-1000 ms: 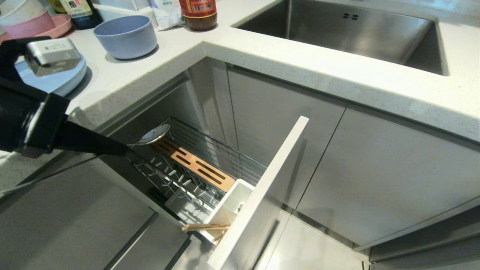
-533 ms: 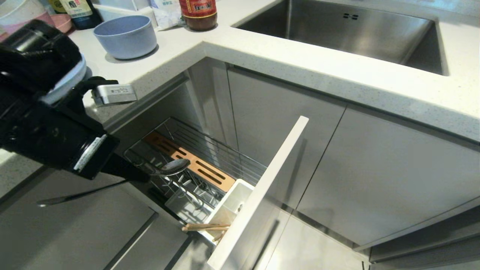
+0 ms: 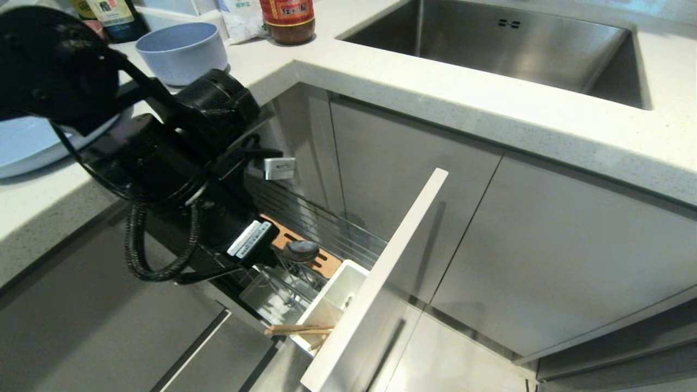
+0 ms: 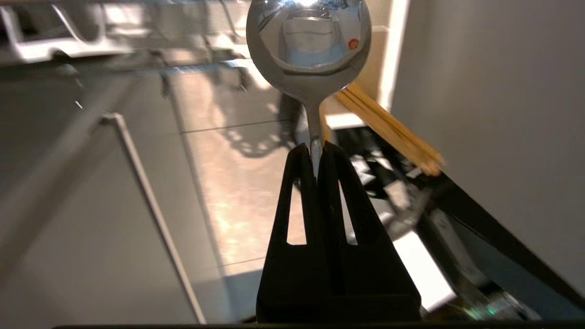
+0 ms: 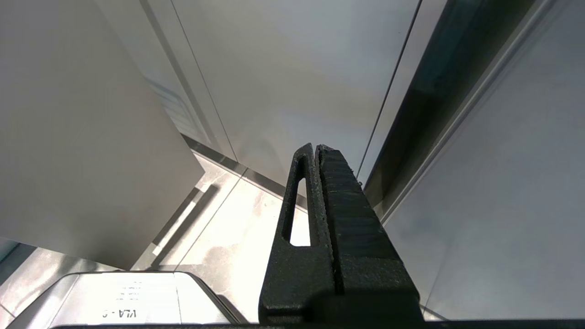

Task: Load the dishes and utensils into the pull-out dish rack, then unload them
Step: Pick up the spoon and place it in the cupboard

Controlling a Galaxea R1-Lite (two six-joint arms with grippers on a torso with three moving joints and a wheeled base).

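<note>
**Spoon on its way to the cup**

Far behind the left pincer [image 4: 312, 148], up on the white counter, sit the light blue oval plastic plate [image 3: 27, 147] and the round blue-grey plastic bowl [image 3: 182, 51]. Neither is in the rack yet.

The black left pincer is squeezed tight on the thin neck of the shiny silver metal spoon [image 4: 310, 43]. The spoon's round end sticks out past the tips, above the chrome wire pull-out rack [image 3: 305, 228].

Just ahead of the pincer and lower is the white plastic cutlery cup [image 3: 332, 305]. The two light wooden chopsticks [image 3: 299, 329] already lean out of it.

This looks like the loading step. Next, I think, the spoon must go over the cup, tip down, and be let go.

The right pincer [image 5: 317, 148] hangs pressed shut by the grey cupboard doors, holding nothing.
</note>
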